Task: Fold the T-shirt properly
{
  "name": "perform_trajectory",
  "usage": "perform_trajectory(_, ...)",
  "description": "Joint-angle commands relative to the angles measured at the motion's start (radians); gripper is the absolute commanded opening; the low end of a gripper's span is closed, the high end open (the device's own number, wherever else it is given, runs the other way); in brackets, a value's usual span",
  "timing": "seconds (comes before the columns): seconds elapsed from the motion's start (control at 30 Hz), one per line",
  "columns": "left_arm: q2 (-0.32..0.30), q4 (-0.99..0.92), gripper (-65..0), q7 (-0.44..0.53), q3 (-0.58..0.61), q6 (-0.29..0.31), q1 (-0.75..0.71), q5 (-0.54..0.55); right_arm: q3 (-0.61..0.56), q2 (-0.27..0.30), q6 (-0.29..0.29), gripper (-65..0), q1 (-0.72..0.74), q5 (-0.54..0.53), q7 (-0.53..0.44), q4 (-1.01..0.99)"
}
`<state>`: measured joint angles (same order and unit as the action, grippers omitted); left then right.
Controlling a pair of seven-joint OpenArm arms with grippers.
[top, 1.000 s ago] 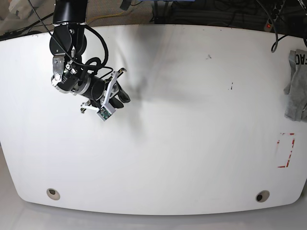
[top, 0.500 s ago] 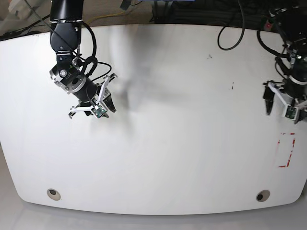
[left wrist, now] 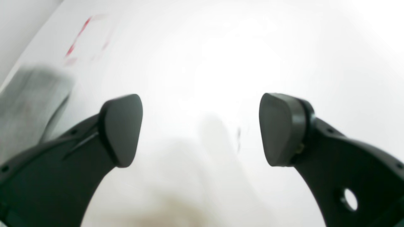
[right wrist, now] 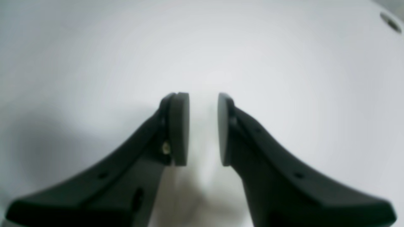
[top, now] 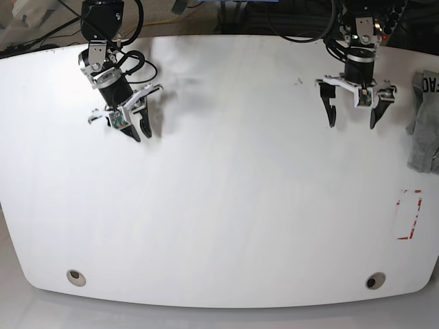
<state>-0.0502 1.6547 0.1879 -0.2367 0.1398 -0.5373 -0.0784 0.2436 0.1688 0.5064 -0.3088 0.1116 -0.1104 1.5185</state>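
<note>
T-shirt (top: 425,123) lies bunched beside the wide-spread left tool (top: 353,116).

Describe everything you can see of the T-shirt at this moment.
The T-shirt is a heather-grey, soft, wrinkled bundle lying bunched at the table's edge on the base view's right, cut off by the frame. Dark printed letters show near its top. A red taped rectangle lies nearer the camera, apart from it. Neither gripper touches it; the left wrist view shows it only as a grey blur.

A robotics lab: white test table (top: 226,205) with red tape marks (top: 409,214), tangled cables (top: 295,20) behind.
</note>
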Motion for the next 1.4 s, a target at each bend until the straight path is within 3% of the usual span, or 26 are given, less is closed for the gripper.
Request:
perform_trajectory(0.0, 0.026, 0.022, -11.5, 0.068, 0.021, -0.006, -0.070, 0.009, 0.026, 0.015, -0.002, -51.2, -0.040, -0.092, -0.033, 0.027)
perform_trajectory(0.47, 0.034, 0.137, -11.5, 0.091, 0.078, -0.006, -0.541, 0.029, 0.144, 0.008, 0.001, -51.2, -0.444, -0.332, -0.033, 0.185)
perform_trajectory(0.73, 0.034, 0.120, -11.5, 0.091, 0.090, -0.007, -0.720, 0.032, 0.165, -0.007, 0.001, -51.4, -0.717, -0.355, -0.033, 0.253)
perform_trajectory(0.97, 0.006, -0.037, -11.5, 0.091, 0.089, -0.009, -0.735, 0.104, 0.145, -0.054, 0.005, -51.4, -0.827, -0.344, -0.035, 0.135)
perform_trajectory(1.07, -0.006, -0.112, -11.5, 0.091, 0.090, -0.009, -0.702, 0.137, 0.099, -0.054, 0.041, -51.4, -0.824, -0.343, -0.035, 0.017)
perform_trajectory(1.37, -0.024, -0.506, -11.5, 0.089, 0.090, -0.009, -0.467, 0.142, 0.001, -0.039, 0.039, -51.4, -0.579, -0.194, -0.035, -0.393)
